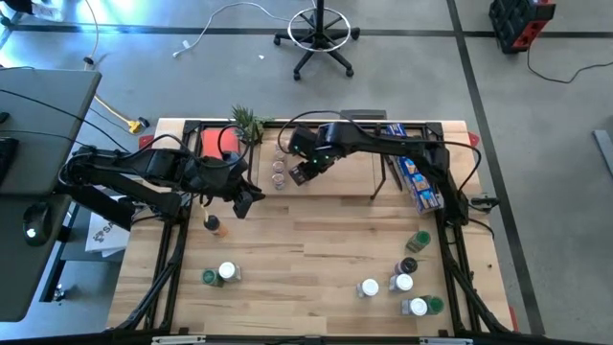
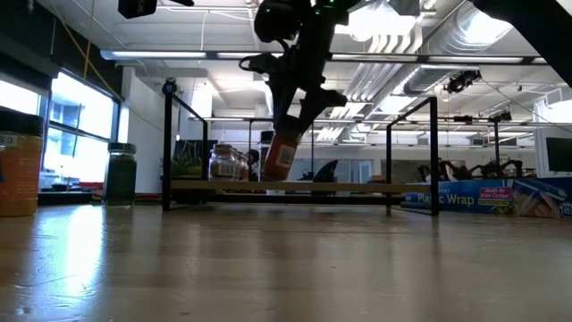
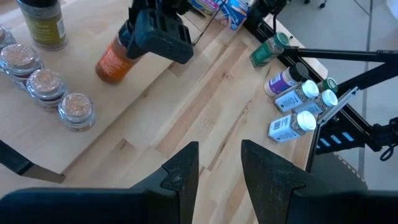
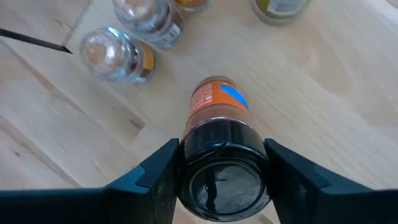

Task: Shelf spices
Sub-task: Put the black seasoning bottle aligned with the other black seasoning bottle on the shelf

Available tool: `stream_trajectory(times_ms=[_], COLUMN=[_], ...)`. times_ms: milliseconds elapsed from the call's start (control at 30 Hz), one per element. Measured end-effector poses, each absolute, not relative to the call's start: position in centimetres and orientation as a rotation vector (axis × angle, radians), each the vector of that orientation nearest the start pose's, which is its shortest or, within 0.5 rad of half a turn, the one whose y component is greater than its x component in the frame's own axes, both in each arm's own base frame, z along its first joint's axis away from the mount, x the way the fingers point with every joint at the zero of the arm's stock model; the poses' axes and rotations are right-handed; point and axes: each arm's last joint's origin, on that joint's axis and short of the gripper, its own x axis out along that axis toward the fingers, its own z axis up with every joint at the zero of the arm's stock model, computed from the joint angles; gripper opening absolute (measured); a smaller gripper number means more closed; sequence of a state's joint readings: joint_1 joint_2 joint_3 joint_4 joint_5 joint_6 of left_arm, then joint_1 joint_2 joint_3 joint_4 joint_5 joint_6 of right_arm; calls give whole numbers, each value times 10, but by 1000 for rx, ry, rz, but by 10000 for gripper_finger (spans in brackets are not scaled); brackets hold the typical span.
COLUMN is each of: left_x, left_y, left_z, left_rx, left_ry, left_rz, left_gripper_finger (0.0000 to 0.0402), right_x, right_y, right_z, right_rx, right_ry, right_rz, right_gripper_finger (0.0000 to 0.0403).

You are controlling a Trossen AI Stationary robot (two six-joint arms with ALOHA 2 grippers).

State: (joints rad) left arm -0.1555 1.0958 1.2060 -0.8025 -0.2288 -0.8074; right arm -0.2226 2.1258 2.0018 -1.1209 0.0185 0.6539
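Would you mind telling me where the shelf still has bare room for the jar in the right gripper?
The right gripper holds the orange jar over bare shelf board, free toward the blue packet. It is crowded by the clear-lidded jars at the plant end.

Bright, even overhead light fills the scene. In the low view, ceiling lights [image 2: 393, 22] and a window [image 2: 76, 112] glare, silhouetting an arm. The table [image 2: 286, 268] looks soft, perhaps out of focus.
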Motion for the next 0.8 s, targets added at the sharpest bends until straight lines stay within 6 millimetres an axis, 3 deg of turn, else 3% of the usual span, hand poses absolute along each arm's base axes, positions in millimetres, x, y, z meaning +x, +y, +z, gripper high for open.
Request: stream_trajectory(times_ms=[233, 533, 800], left_x=[209, 209, 208], left_y=[-26, -25, -26], left_z=[364, 364, 364], left_rx=[-638, -638, -638], left_ry=[600, 599, 599], left_rz=[353, 355, 355], left_gripper_finger=[115, 115, 115], right_x=[431, 438, 415], right_y=[-104, -112, -103], right_z=[266, 271, 316], right_rx=[698, 686, 515], right_ry=[1099, 993, 962], right_rz=[-620, -595, -508], right_gripper_finger=[234, 245, 246])
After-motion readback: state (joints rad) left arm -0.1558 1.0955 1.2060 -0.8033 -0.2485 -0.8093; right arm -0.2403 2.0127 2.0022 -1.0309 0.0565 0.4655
